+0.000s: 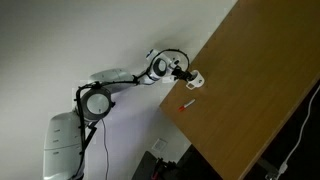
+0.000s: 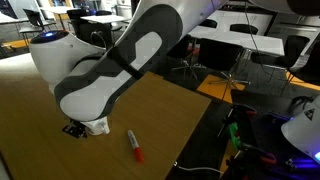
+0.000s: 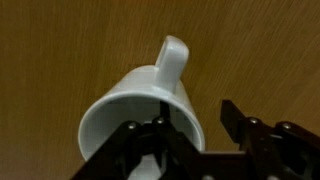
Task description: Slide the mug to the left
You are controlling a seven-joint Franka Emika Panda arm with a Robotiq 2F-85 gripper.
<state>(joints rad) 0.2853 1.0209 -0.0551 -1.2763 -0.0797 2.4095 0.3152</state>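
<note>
Straddling the rim of the mug (image 3: 140, 105), the gripper (image 3: 195, 130) is seen open; the slide across the table (image 3: 60, 40) is judged done.

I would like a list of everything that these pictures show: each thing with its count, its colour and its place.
mug: one, white, on the table, under the gripper.
pen-like object: one, red and white, on the table, apart from the mug.
table: one, brown wood.
office furniture: several pieces, pale and dark, behind the table, blurred.
robot arm: one, white, reaching over the table.
gripper: one, black, open, one finger inside the mug, one outside.
</note>
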